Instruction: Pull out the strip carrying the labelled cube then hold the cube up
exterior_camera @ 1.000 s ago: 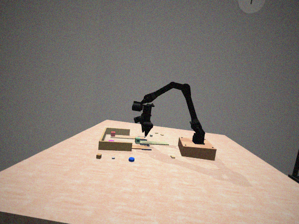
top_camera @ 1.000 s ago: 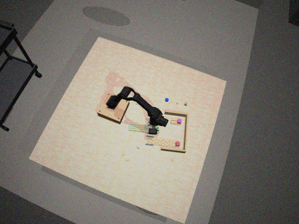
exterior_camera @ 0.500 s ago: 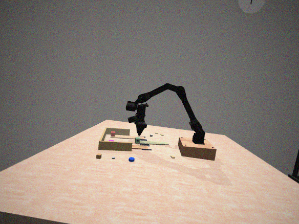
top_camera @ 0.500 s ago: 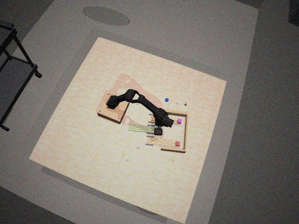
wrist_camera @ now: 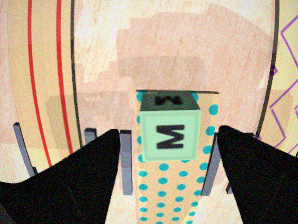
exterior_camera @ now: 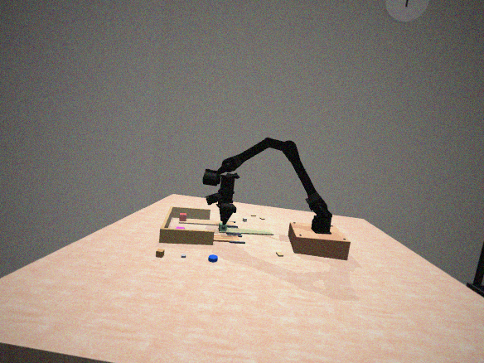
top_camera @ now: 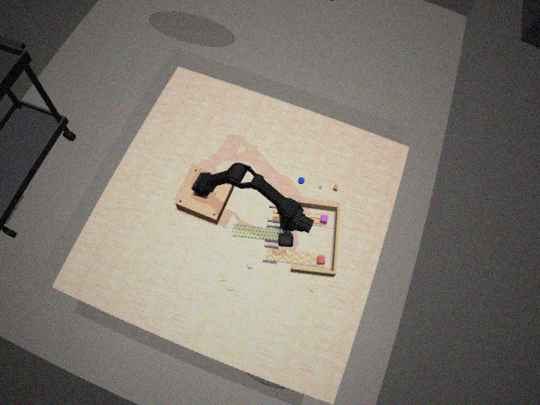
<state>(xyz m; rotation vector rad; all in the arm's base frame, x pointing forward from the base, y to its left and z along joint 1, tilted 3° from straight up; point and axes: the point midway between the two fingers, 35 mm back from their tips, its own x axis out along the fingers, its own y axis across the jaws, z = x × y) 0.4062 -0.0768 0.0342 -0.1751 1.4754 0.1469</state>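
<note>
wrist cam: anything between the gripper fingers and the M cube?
The grey guide rails, one on each side of the cube. In the wrist view the green M cube sits between the two black fingers, with a grey rail and the dotted strip showing in the gaps on each side. The fingers are not yet touching it.

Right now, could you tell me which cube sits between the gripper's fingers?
The green cube marked M, on the dotted strip; the pink cube and red cube sit inside the tray.

Arm (exterior_camera: 299, 166): matte black throughout, slim tubular links joined by rounded, bulkier joint housings. Fingers: black, broad, tapering to blunt wedge tips. Base block (exterior_camera: 336, 249): tan wood, dark screw dots at the corners.
</note>
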